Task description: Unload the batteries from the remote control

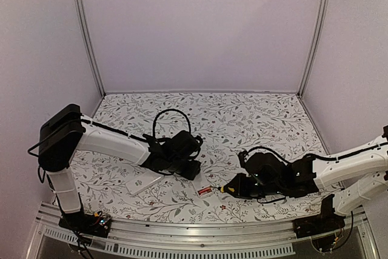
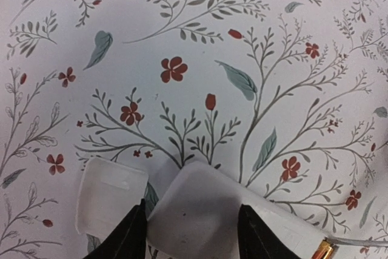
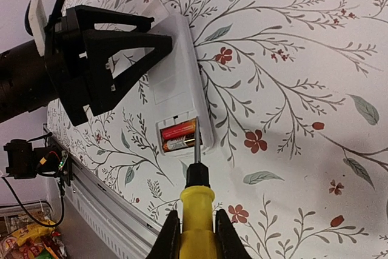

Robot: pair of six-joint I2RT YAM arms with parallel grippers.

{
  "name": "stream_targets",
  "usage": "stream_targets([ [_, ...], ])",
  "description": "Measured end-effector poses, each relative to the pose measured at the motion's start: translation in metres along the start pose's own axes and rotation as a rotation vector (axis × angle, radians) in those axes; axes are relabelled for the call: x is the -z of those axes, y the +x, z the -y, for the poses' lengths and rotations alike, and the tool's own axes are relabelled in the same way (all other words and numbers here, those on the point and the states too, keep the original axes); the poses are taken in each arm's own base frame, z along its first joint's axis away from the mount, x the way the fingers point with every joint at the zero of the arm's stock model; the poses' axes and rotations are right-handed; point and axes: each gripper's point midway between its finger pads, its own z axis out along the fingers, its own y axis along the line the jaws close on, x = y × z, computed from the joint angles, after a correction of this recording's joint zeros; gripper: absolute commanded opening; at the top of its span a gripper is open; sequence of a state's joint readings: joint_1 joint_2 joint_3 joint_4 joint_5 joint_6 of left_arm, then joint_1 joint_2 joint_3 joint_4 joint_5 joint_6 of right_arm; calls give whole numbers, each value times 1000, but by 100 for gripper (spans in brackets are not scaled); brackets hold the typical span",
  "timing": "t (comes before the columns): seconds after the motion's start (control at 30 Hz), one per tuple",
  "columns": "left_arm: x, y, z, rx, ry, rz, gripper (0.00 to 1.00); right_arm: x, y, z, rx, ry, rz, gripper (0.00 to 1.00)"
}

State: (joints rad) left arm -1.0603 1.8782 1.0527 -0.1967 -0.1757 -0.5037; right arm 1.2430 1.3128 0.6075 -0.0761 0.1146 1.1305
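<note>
Left gripper (image 2: pixel 191 216) clamps remote (image 3: pixel 176 71) steady; right gripper (image 3: pixel 195 228) grasps screwdriver (image 3: pixel 197 204), tip against 2 batteries (image 3: pixel 179 136) for prying.

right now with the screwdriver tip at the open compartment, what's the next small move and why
Probably lever the tip of the screwdriver under the nearer battery's end and pry it up. Both batteries sit in the open compartment of the remote. The tip touches them, the right gripper clamps the yellow handle, and the left gripper straddles the remote, which should brace it.
</note>
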Motion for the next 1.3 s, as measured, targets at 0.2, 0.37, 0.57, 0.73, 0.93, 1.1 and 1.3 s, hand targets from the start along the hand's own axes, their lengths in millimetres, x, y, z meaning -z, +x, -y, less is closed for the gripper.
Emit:
stream_targets([
  [0.2,0,1,3,-5,-1,3,49,9,-2,-19,-7,-88,-3,0],
  [0.37,0,1,3,-2,-3,1,50,18,-1,-53,7,-235,-22,0],
  [0.57,0,1,3,-1,-4,2,49,20,2,-62,21,-273,-42,0],
  [0.73,0,1,3,1,-4,2,49,18,1,-51,26,-209,-35,0],
  [0.93,0,1,3,0,-4,0,49,20,-6,-37,41,-77,-16,0],
  [1.1,0,1,3,-1,-5,-1,49,15,-3,-26,60,-15,-31,0],
  [1.3,0,1,3,-1,-6,-3,50,8,6,-14,71,37,-60,0],
])
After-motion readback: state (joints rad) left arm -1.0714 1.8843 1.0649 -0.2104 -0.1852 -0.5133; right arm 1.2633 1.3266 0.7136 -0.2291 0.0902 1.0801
